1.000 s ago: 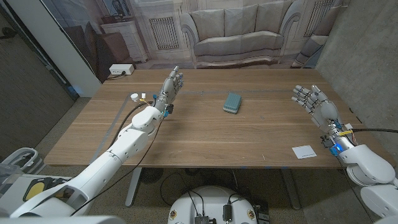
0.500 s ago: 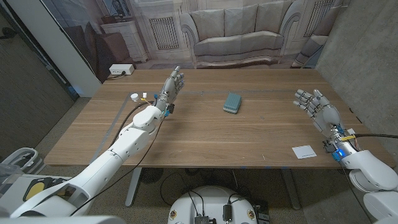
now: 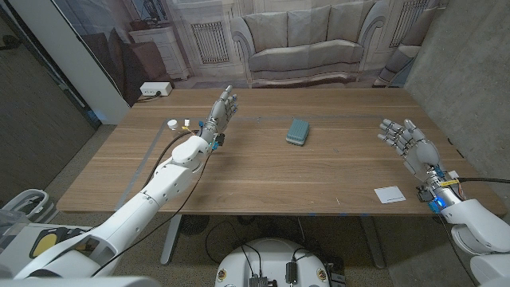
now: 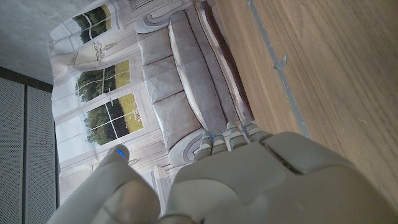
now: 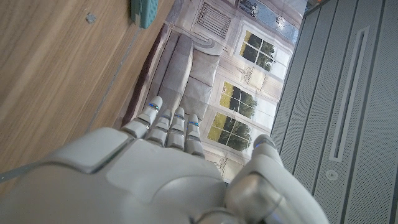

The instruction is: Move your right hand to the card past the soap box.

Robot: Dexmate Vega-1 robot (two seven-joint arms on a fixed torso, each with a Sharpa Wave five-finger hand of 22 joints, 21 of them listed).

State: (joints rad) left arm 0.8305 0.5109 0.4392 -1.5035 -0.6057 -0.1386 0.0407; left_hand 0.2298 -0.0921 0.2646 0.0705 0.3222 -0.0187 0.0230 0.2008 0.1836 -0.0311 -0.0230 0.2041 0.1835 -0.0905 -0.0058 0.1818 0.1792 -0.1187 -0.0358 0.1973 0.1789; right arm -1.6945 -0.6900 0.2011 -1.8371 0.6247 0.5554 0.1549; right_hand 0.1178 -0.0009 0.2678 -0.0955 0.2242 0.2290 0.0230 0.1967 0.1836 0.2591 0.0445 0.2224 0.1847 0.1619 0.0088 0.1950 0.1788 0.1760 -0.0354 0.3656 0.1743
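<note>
A small white card (image 3: 390, 194) lies near the table's front edge on the right. A teal soap box (image 3: 297, 131) sits mid-table toward the back; its end shows in the right wrist view (image 5: 144, 12). My right hand (image 3: 409, 142) hangs open over the table's right side, fingers spread, behind the card and to the right of the soap box. My left hand (image 3: 221, 108) is raised open at the back left, fingers up, holding nothing. Both wrist views show the backs of my left hand (image 4: 249, 180) and right hand (image 5: 155, 174) with fingers extended.
A small white and yellow object (image 3: 180, 123) with a cable lies beside my left forearm. A printed backdrop of a sofa (image 3: 303, 40) stands behind the table. A grey wall (image 3: 470, 72) runs along the right side. The wooden table (image 3: 263, 171) spreads between the hands.
My right hand has drawn back toward the table's front and slightly right, coming nearer the card. The left arm, the soap box and the card have stayed put.
</note>
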